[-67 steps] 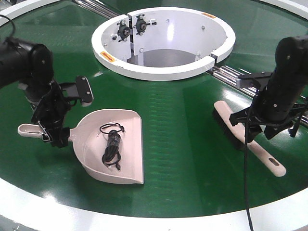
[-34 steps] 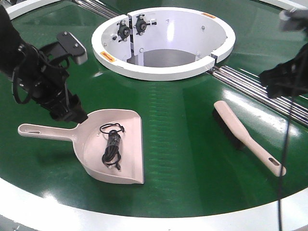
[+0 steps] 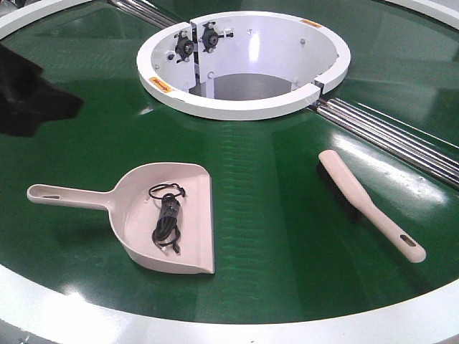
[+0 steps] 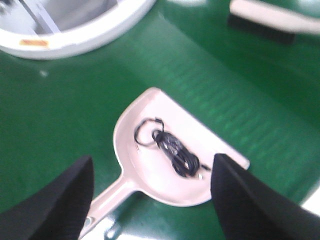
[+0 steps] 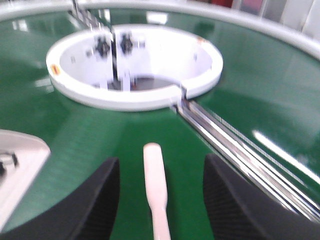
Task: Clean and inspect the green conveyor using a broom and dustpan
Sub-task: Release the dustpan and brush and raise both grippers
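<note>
The dustpan (image 3: 133,208) lies on the green conveyor (image 3: 272,179) at front left, handle pointing left, with a black coiled cable (image 3: 166,215) in its scoop. The broom (image 3: 362,201) lies on the belt at right, bristles down. In the left wrist view my left gripper (image 4: 151,165) is open, high above the dustpan (image 4: 150,180), touching nothing. In the right wrist view my right gripper (image 5: 161,165) is open above the broom (image 5: 155,180), which lies between its fingers, apart from them. In the front view the left arm (image 3: 29,93) is a dark blur at the left edge; the right arm is out of frame.
The white ring-shaped hub (image 3: 244,104) stands at the back centre. Shiny metal rails (image 3: 387,136) run from it to the right edge. The white outer rim (image 3: 215,326) curves along the front. The broom also shows in the left wrist view (image 4: 270,17).
Both arms have pulled up and away: the left one to the left edge, the right one out of the front view. Dustpan and broom have not moved.
</note>
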`<state>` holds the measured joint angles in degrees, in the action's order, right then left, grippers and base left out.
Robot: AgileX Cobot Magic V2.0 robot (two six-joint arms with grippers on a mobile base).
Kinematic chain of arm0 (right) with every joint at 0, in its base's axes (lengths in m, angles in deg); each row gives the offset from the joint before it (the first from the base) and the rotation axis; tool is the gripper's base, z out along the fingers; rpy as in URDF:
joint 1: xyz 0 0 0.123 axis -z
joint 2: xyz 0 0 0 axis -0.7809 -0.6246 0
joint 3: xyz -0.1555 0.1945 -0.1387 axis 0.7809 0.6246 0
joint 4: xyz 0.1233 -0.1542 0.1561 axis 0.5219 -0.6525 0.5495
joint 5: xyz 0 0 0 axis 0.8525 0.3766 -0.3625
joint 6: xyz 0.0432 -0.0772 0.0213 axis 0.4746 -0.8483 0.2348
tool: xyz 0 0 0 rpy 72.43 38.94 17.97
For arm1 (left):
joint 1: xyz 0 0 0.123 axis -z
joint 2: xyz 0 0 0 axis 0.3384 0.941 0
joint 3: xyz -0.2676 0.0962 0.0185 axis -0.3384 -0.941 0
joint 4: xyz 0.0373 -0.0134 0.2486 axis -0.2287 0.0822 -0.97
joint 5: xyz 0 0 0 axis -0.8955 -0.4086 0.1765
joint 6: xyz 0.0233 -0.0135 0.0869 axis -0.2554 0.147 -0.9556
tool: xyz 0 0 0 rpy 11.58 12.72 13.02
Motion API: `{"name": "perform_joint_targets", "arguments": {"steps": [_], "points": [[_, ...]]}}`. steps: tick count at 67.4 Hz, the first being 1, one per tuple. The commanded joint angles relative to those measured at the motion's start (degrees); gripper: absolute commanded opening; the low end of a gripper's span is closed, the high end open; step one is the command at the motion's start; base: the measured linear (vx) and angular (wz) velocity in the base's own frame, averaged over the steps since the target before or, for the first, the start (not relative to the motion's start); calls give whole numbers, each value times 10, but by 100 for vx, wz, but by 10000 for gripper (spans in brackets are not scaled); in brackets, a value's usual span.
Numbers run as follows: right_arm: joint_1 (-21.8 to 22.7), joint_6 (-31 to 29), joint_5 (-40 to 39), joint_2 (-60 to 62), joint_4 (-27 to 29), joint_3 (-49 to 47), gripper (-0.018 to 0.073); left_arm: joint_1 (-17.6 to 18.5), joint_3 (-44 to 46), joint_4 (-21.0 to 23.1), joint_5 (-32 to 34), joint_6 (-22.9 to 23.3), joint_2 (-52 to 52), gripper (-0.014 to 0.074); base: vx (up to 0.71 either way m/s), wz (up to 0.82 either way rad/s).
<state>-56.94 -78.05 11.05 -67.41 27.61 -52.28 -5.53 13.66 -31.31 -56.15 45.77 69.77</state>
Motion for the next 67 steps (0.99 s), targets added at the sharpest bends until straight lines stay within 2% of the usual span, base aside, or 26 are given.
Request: {"name": "perform_joint_targets", "arguments": {"steps": [1,17,25,30,38,44,47,55,67], "points": [[2,-7,-101,57,21,44,377,3,-61,15,105,11,-78,462,0,0],[2,-34,-161,156,40,175,375,3,-370,21,343,12,-307,462,0,0],[2,-34,-195,193,85,222,372,3,-520,26,450,32,-422,462,0,0],[2,-45,-234,207,90,239,368,3,-600,26,502,43,-479,462,0,0],[2,-55,-259,207,91,262,356,3,-671,27,611,46,-528,454,0,0],[2,-55,-255,207,91,272,318,3,-680,26,629,46,-537,402,0,0],[2,-55,-258,207,91,275,251,3,-680,27,626,46,-537,334,0,0],[2,-56,-259,207,91,275,-3,3,-680,27,614,46,-537,0,0,0],[2,-55,-259,207,92,275,-8,3,-680,26,622,46,-537,-8,0,0]]}}
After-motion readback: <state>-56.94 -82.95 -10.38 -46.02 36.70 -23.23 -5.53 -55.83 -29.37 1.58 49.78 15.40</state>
